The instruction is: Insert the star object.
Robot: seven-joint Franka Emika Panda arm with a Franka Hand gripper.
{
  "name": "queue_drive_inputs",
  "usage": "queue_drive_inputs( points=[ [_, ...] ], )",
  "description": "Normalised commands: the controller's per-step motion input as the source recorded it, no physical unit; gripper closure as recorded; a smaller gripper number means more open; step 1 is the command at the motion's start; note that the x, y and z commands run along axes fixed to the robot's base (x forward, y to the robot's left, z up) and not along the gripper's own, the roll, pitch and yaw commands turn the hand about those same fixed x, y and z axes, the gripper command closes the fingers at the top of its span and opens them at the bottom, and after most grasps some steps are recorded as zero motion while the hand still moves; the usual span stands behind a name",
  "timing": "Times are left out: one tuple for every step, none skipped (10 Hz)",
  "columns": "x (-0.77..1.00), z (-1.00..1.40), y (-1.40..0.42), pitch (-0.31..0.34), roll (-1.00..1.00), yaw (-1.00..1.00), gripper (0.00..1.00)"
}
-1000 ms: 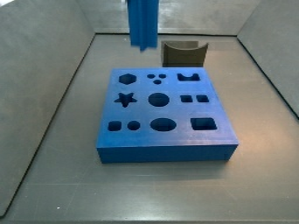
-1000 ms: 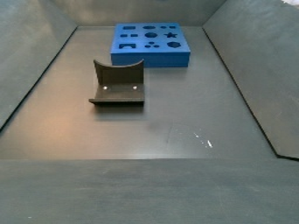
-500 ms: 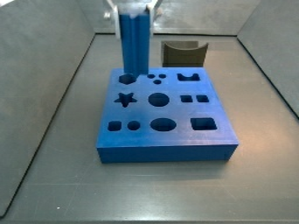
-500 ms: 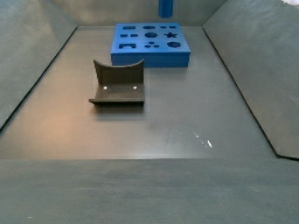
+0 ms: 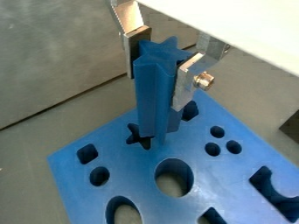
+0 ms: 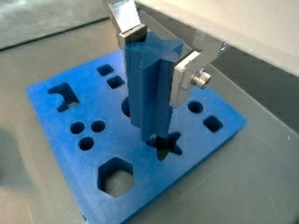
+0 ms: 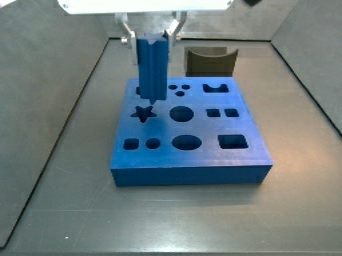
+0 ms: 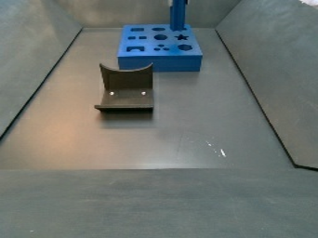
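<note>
Star object (image 7: 150, 70), one slim blue ridged peg, is hanging upright in the gripper (image 7: 150, 45), its lower end sitting just above the star hole (image 7: 143, 113) at the left side of the blue block (image 7: 201, 165). Holding it vertical is probably meant to let the ridges line up with the points of the hole before it goes down. In both wrist views the silver fingers (image 5: 191, 83) (image 6: 184, 77) are pressing flat against opposite sides of the peg, so the jaws are clamped on it, gripping the upper part and leaving the lower length free to enter. In a wrist view the peg's foot (image 6: 162, 138) is still above the star opening, not yet inside.

Moving rightward across the block, one block is carrying thirteen shaped holes as far as I can count in a side view: one star, several round ones, one hexagon, squares and notched shapes. Further right and behind, one dark brown notched block (image 7: 211, 60) is standing apart from the blue block, unused for this step.
</note>
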Motion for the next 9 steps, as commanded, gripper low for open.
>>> queue_drive_inputs(
  points=[
    [-0.25,-0.36,0.00,0.000,0.00,-0.52,1.00],
    [-0.15,-0.33,0.00,0.000,0.00,-0.53,1.00],
    [-0.13,-0.38,-0.05,0.000,0.00,-0.44,1.00],
    [-0.08,-0.41,-0.09,0.000,0.00,-0.31,1.00],
    [0.00,-0.42,-0.04,0.000,0.00,-0.22,1.00],
    [0.00,-0.52,-0.10,0.000,0.00,-0.06,1.00],
    [0.00,-0.67,-0.23,-0.027,0.03,0.09,1.00],
    [0.00,-0.66,-0.22,-0.044,0.05,0.53,1.00],
    [0.00,-0.62,-0.22,-0.059,0.09,0.67,1.00]
  ],
)
